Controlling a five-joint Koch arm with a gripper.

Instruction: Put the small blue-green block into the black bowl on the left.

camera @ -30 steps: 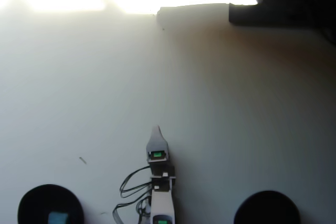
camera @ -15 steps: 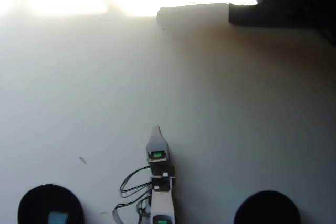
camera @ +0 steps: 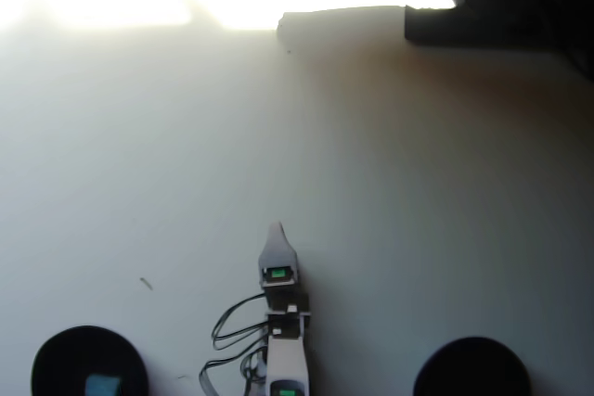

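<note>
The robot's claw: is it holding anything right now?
Nothing. The gripper points at bare table, and the small blue-green block already lies inside the black bowl.

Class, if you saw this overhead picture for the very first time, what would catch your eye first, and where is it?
First, the white glare across the top left of the table. Next, the arm, bottom centre, its gripper pointing up the picture. Lastly two black bowls at the bottom edge: the left black bowl holds the small blue-green block, while the second bowl looks empty.

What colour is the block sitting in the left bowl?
Blue-green, with a paler top; the block shows in the overhead view.
</note>
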